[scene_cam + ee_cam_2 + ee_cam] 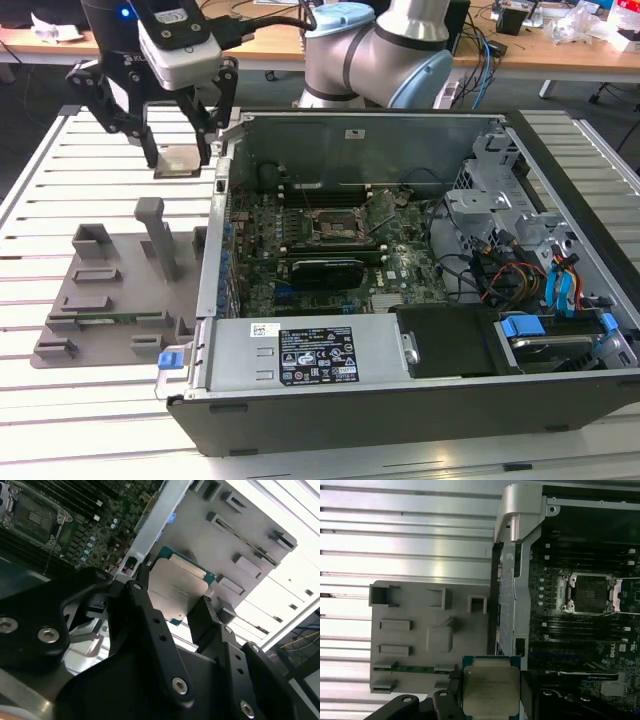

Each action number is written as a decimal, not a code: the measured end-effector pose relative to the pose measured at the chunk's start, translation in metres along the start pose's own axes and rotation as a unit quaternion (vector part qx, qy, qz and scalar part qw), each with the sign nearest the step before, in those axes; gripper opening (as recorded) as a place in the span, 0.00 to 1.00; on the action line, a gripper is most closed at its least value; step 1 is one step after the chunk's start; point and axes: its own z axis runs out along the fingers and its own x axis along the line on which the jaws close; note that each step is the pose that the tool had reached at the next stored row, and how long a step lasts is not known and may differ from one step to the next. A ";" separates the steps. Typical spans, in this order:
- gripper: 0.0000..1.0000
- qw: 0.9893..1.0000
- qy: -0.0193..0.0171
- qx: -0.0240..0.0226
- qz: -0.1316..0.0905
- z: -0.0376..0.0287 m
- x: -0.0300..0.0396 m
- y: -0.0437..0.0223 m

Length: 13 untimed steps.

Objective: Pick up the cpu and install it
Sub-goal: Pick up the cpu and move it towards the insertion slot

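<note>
1. Clamping the cpu in the gripper, jaws closed onto two opposite edges, one black finger pressing on each side.
2. Holding the cpu up off the slatted table, roughly level, pale metal top facing the cameras in both wrist views, a thin green rim edging it in the second wrist view.
3. Hanging at the exterior view's left of the open case, just beside its silver corner post, outside the case wall.
4. Hovering past the far end of the grey fixture, apart from its upright posts.
5. Lining up, in the first wrist view, over the strip where the fixture is meeting the case's side wall.
6. Staying well apart from the socket, that square frame with its metal bracket lying on the green board inside the case and showing in both wrist views.
7. Reaching in from behind the case by way of the pale arm, wrist and cabling sitting above the gripper.
</note>
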 end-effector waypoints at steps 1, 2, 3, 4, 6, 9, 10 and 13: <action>0.55 1.000 0.000 0.000 0.000 0.0001 -0.0019 0.0002; 0.55 1.000 0.000 0.001 0.000 0.0008 -0.0111 0.0008; 0.55 1.000 0.000 0.003 0.000 0.0020 -0.0271 0.0018; 0.55 1.000 0.000 0.004 0.000 0.0026 -0.0342 0.0024; 0.55 1.000 0.000 0.005 0.000 0.0031 -0.0405 0.0030; 0.55 1.000 0.000 0.007 0.000 0.0039 -0.0498 0.0039; 0.55 1.000 0.000 0.008 0.000 0.0041 -0.0534 0.0042; 0.55 1.000 0.000 0.010 0.000 0.0055 -0.0633 0.0054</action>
